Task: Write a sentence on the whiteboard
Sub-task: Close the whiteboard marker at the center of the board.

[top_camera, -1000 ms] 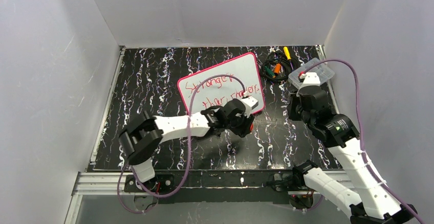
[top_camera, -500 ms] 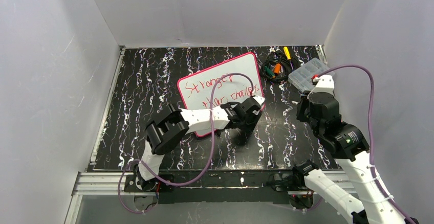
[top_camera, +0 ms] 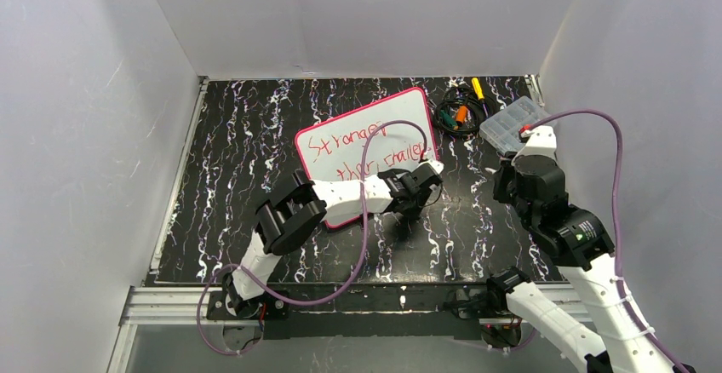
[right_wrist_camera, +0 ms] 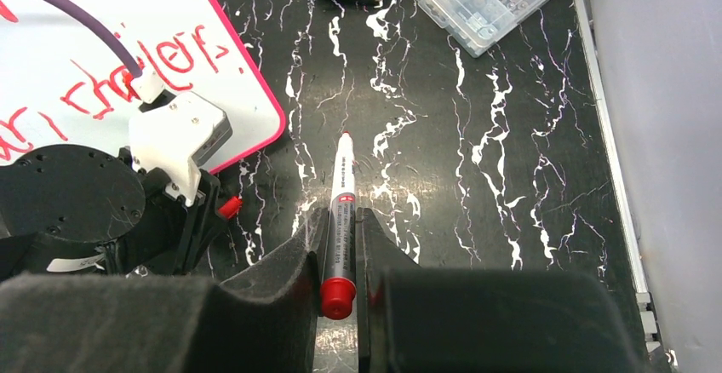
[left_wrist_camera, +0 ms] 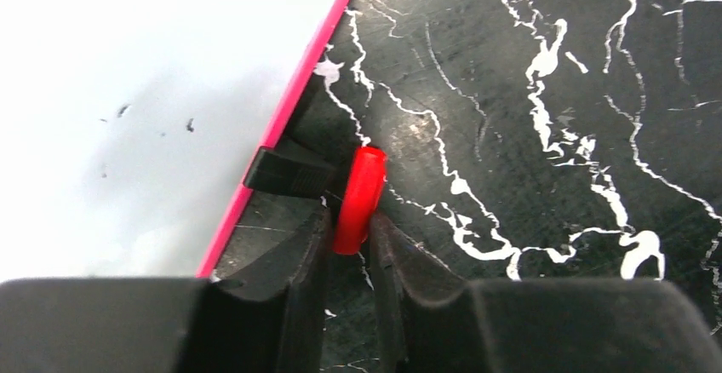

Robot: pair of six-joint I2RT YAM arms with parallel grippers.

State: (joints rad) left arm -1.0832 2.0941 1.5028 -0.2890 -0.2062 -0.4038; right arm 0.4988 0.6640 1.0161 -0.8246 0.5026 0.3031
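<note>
— How far along is the job?

— Near the end, I judge. The marker (right_wrist_camera: pixel 343 177) is off the board, pointing away over the table (top_camera: pixel 238 134), uncapped by the look of it. A red cap (left_wrist_camera: pixel 361 186) lies on the table just beside a black clip (left_wrist_camera: pixel 289 171) at the board's edge. Farther back, the whiteboard (top_camera: pixel 400 113) lies flat mid-table and carries the sentence (top_camera: pixel 340 143) in two slanted red lines (roughly "Stronger than trailer", the last word hard to read). What seems left is capping the pen.

— And the grippers?

— The left gripper (left_wrist_camera: pixel 349 224) sits low at the table, its jaws narrowed onto the cap's near end and touching it on both sides. The right gripper (right_wrist_camera: pixel 340 218), farther off to the right, is clamped tight on the marker's barrel near its red tail. The tip points forward and touches nothing.
</note>
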